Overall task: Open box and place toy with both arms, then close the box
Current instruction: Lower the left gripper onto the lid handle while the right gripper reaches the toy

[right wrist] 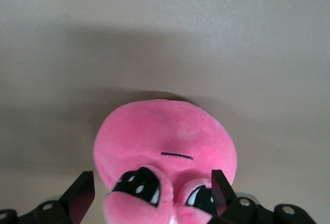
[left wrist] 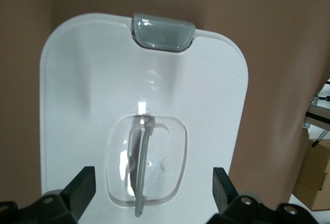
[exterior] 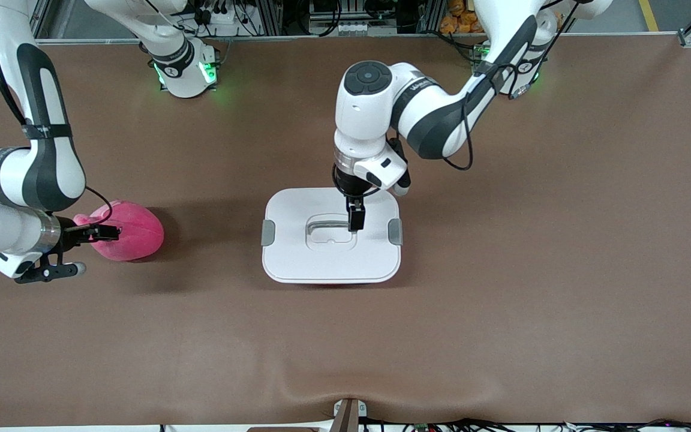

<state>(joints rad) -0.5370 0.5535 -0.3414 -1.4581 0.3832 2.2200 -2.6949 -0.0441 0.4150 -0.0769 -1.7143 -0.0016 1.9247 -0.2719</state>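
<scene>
Box (exterior: pixel 332 235) sat mid-worktop (exterior: pixel 501 270), lid (left wrist: pixel 144 110) shut. Left tool (exterior: pixel 355 223) hung wide open over lid, fingers (left wrist: pixel 82 193) either side of handle (left wrist: pixel 142 167), holding nothing. Toy (exterior: pixel 129 231) lay under right tool (exterior: pixel 96 234), toward right arm's end; that tool was wide open, nothing gripped.

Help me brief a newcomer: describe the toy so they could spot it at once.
On the brown table, look toward the right arm's end, away from the white-lidded box at the middle. The toy lies there below the open fingers of the right gripper. It is the only soft hot-pink blob, with dark sunglasses-like eyes.
</scene>
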